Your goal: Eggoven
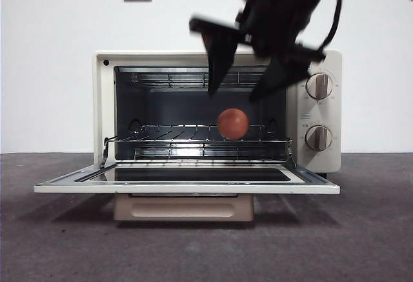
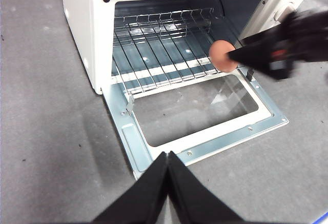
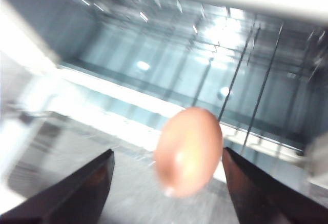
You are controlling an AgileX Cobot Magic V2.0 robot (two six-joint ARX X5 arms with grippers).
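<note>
Your right gripper [image 1: 237, 91] hung with jaws spread above the egg [image 1: 233, 123] on the toaster oven's [image 1: 100, 101] rack [image 2: 159, 49]; your left gripper [image 2: 168, 157] was closed, holding nothing.

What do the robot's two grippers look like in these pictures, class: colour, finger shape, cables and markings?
Both are black. The left gripper has two smooth, flat fingers narrowing to pointed tips. The right gripper has similar long tapering fingers on a blocky dark body, with a black cable looping beside it and a small reddish marking, too blurred to read.

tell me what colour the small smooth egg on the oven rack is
Reddish-brown; the small smooth egg shows best in the front view, on the wire rack.
</note>
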